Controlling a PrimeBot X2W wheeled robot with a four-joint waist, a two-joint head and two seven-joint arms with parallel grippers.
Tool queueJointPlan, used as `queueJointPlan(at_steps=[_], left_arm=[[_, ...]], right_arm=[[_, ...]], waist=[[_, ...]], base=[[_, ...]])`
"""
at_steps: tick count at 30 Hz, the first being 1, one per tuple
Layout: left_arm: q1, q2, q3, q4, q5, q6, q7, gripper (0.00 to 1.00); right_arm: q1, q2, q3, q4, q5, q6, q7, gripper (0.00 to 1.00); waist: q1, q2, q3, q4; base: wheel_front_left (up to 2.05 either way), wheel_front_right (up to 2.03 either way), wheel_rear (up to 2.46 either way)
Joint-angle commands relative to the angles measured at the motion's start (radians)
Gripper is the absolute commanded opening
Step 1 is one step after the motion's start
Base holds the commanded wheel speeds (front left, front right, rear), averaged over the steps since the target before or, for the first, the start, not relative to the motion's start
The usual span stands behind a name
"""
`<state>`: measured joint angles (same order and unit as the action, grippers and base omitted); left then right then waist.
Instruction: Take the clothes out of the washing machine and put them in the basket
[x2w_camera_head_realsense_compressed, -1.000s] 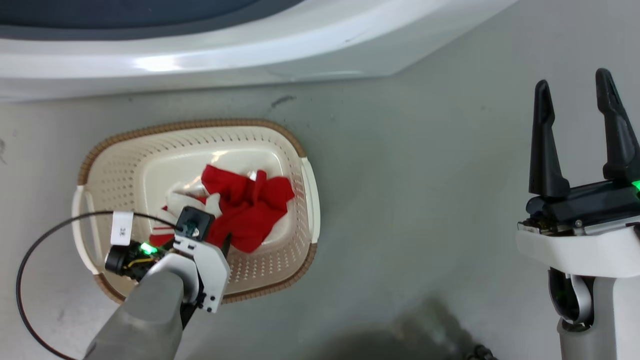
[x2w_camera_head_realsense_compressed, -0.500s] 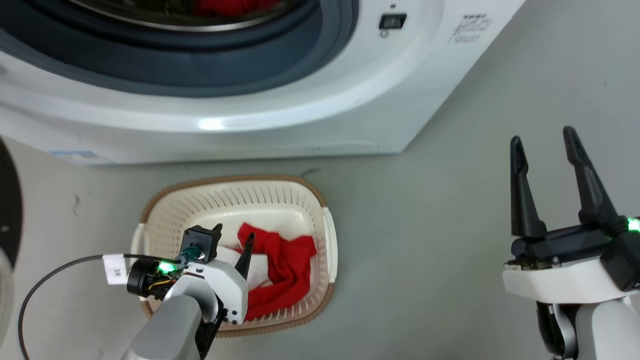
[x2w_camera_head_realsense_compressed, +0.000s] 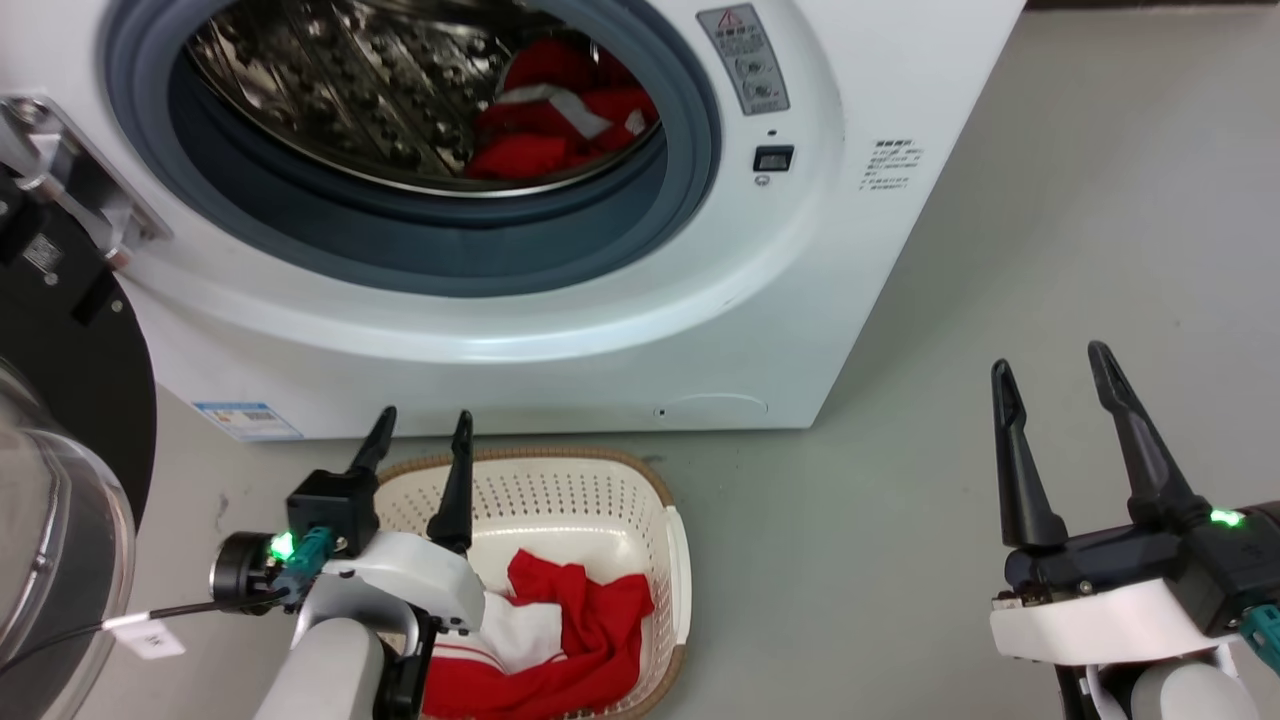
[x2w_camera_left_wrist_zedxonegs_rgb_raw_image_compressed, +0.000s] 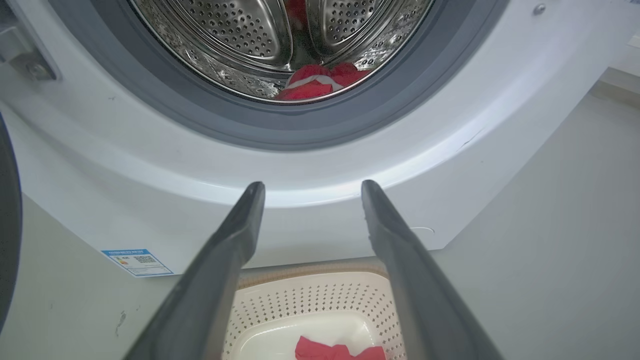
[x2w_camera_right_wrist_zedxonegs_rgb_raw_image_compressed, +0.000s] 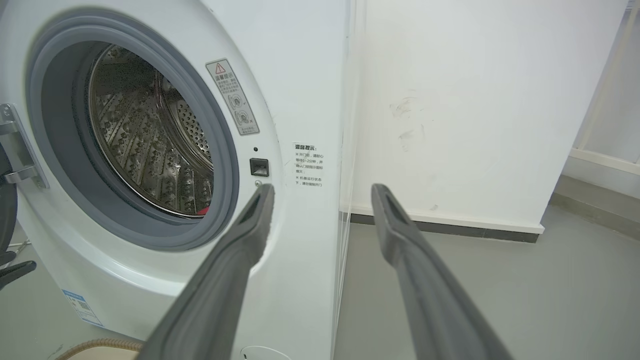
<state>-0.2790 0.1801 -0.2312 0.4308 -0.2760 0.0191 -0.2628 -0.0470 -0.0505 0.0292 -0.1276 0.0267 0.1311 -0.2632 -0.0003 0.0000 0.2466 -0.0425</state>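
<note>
The white washing machine (x2w_camera_head_realsense_compressed: 800, 250) stands open, and red and white clothes (x2w_camera_head_realsense_compressed: 560, 120) lie low in its steel drum, also seen as clothes (x2w_camera_left_wrist_zedxonegs_rgb_raw_image_compressed: 315, 86) in the left wrist view. More red and white clothes (x2w_camera_head_realsense_compressed: 560, 640) lie in the cream basket (x2w_camera_head_realsense_compressed: 600, 490) on the floor before the machine. My left gripper (x2w_camera_head_realsense_compressed: 425, 425) is open and empty above the basket's near left side, fingers pointing at the machine's front. My right gripper (x2w_camera_head_realsense_compressed: 1050, 355) is open and empty over bare floor to the right. The left gripper (x2w_camera_left_wrist_zedxonegs_rgb_raw_image_compressed: 310, 187) and right gripper (x2w_camera_right_wrist_zedxonegs_rgb_raw_image_compressed: 322, 190) each show nothing between the fingers.
The machine's black-framed glass door (x2w_camera_head_realsense_compressed: 60, 480) hangs open at the far left. Grey floor (x2w_camera_head_realsense_compressed: 1050, 200) spreads to the machine's right. A white wall (x2w_camera_right_wrist_zedxonegs_rgb_raw_image_compressed: 475, 100) with a dark skirting stands beyond it.
The head camera has tilted up, bringing the drum into view. My left gripper has risen out of the basket, leaving the clothes there, and now points at the machine.
</note>
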Motion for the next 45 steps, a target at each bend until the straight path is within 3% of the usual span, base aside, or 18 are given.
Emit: queueJointPlan(at_steps=[1, 5, 10, 20, 25, 29, 36, 45], left_arm=[[0.017, -0.008, 0.022, -0.032, 0.015, 0.007, -0.003, 1.00], [0.022, -0.033, 0.083, -0.097, 0.049, -0.002, -0.003, 1.00], [-0.054, -0.053, 0.127, -0.079, 0.074, -0.030, -0.003, 1.00], [-0.426, -0.006, 0.115, 0.178, 0.131, -0.098, -0.003, 1.00], [-0.595, 0.030, 0.096, 0.297, 0.152, -0.109, 0.021, 1.00], [-0.802, 0.076, 0.070, 0.434, 0.175, -0.124, 0.081, 1.00], [-1.006, 0.119, 0.048, 0.577, 0.171, -0.140, 0.179, 1.00], [-1.258, 0.158, -0.010, 0.732, 0.150, -0.148, 0.413, 1.00]], right_arm=[[0.014, 0.000, 0.003, 0.001, 0.002, -0.001, -0.002, 1.00], [0.019, 0.000, 0.009, 0.002, 0.008, -0.001, -0.002, 1.00], [0.006, 0.000, 0.022, -0.006, 0.012, -0.001, -0.002, 1.00], [-0.078, 0.001, 0.027, -0.034, 0.024, -0.001, -0.002, 1.00], [-0.119, 0.000, 0.024, -0.043, 0.038, -0.001, -0.002, 1.00], [-0.165, 0.001, 0.029, -0.055, 0.067, -0.001, -0.002, 1.00], [-0.210, 0.001, 0.036, -0.069, 0.106, -0.001, -0.002, 1.00], [-0.243, 0.001, 0.044, -0.084, 0.150, -0.001, -0.002, 1.00]], waist=[[0.0003, 0.0000, -0.024, -0.003], [0.0003, 0.0000, -0.039, -0.012], [0.0003, 0.0000, -0.025, -0.027], [0.0003, 0.0000, 0.127, -0.076], [0.0003, 0.0000, 0.205, -0.107], [0.0003, 0.0000, 0.300, -0.153], [0.0003, 0.0000, 0.394, -0.201], [0.0003, 0.0000, 0.497, -0.253]], base=[[0.00, 0.00, 0.00], [0.00, 0.00, 0.00], [0.00, 0.00, 0.00], [0.00, 0.00, 0.00], [0.00, 0.00, 0.00], [0.00, 0.00, 0.00], [0.00, 0.00, 0.00], [0.00, 0.00, 0.00]])
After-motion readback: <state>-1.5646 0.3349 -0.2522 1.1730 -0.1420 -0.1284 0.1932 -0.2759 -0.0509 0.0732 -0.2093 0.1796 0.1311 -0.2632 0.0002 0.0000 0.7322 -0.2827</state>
